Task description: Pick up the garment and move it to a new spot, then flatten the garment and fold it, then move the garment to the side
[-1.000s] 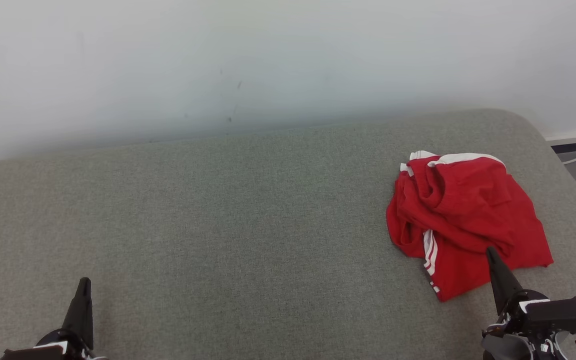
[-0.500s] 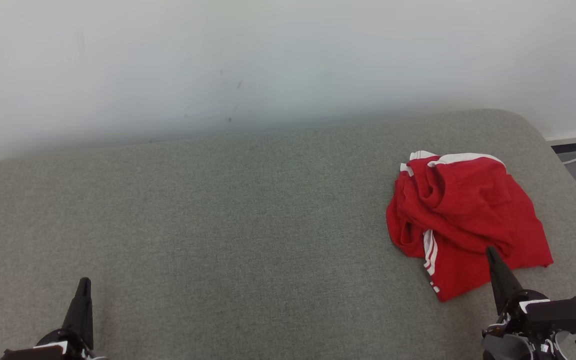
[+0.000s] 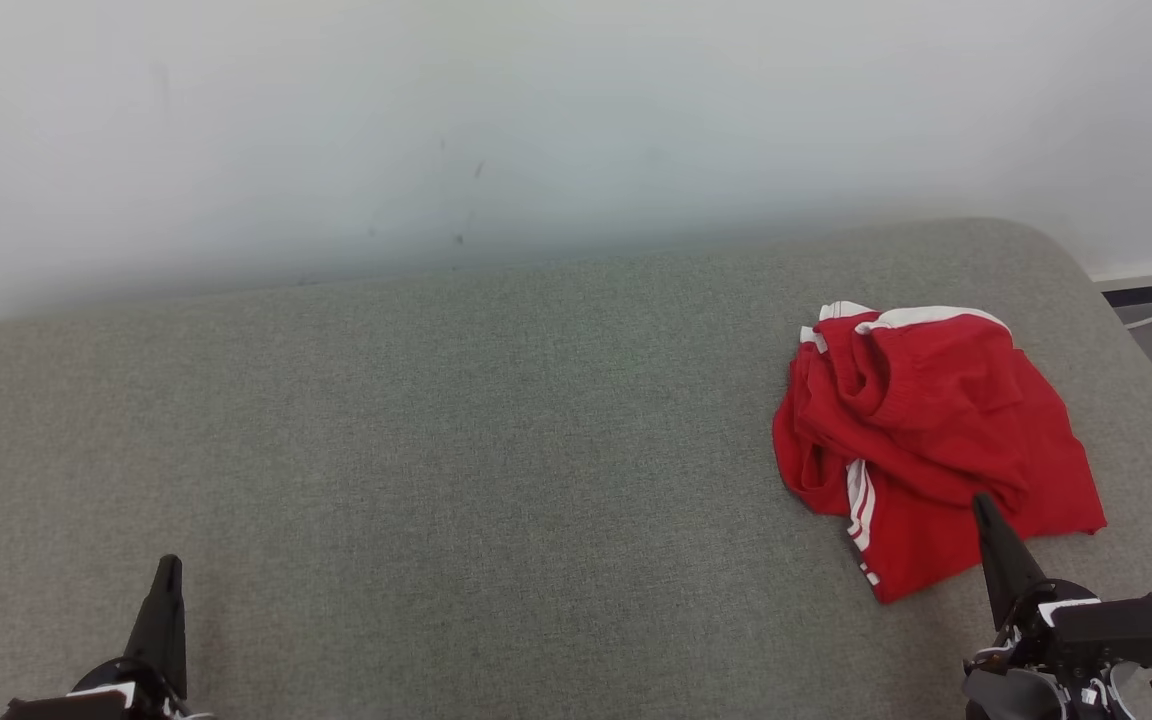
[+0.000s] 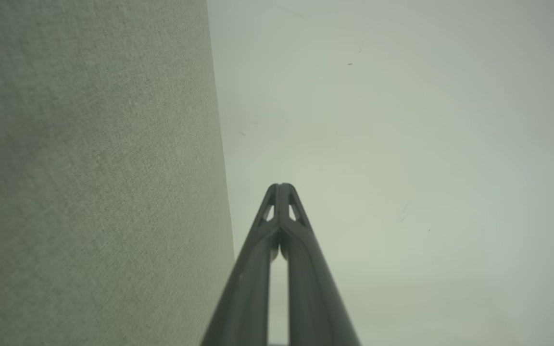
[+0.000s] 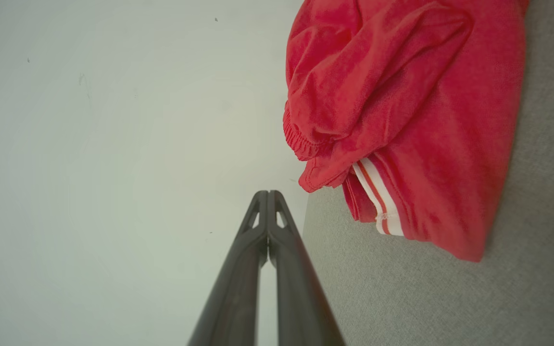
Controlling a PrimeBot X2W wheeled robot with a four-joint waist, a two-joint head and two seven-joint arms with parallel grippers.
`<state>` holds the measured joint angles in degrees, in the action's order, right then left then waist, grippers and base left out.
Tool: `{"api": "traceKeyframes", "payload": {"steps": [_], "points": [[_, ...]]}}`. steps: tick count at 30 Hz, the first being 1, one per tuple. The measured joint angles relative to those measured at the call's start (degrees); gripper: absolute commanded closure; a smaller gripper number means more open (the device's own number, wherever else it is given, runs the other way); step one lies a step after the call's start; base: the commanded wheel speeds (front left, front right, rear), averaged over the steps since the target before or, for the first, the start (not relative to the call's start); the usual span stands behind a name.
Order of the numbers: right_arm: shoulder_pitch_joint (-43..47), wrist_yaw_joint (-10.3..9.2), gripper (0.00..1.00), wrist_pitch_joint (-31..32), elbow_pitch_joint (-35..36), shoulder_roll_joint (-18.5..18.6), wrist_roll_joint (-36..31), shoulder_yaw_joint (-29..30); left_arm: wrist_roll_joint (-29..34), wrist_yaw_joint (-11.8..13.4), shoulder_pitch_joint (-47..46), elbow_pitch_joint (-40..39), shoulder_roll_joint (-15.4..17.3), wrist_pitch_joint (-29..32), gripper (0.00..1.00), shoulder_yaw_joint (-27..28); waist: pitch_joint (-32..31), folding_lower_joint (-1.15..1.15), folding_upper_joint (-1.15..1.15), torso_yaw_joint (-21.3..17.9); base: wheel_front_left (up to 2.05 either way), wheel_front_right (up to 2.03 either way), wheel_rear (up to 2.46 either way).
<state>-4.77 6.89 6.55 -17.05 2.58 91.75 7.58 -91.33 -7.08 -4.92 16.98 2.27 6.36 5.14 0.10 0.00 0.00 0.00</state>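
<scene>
Left gripper (image 3: 169,566): fingers pressed together, nothing between them, low over bare grey cushion (image 3: 486,450).

Right gripper (image 3: 982,502): fingers likewise together, empty.

Garment (image 3: 936,440): red with white stripes, crumpled in a heap on the cushion. It lies just ahead of the right gripper's tip and well off to the left gripper's right. In the right wrist view the cloth sits beside the closed tips, a gap showing, not touching.

Beyond: pale wall (image 3: 536,120).
</scene>
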Motion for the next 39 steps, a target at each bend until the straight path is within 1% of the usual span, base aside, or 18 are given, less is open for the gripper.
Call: {"api": "traceKeyframes", "payload": {"steps": [39], "points": [[0.0,0.0,1.0,0.0,0.0,0.0,0.0,0.0,0.0,0.0,0.0,0.0,0.0,0.0,1.0,0.0,0.0,-0.01,0.0,0.0,0.0,0.0,0.0]]}}
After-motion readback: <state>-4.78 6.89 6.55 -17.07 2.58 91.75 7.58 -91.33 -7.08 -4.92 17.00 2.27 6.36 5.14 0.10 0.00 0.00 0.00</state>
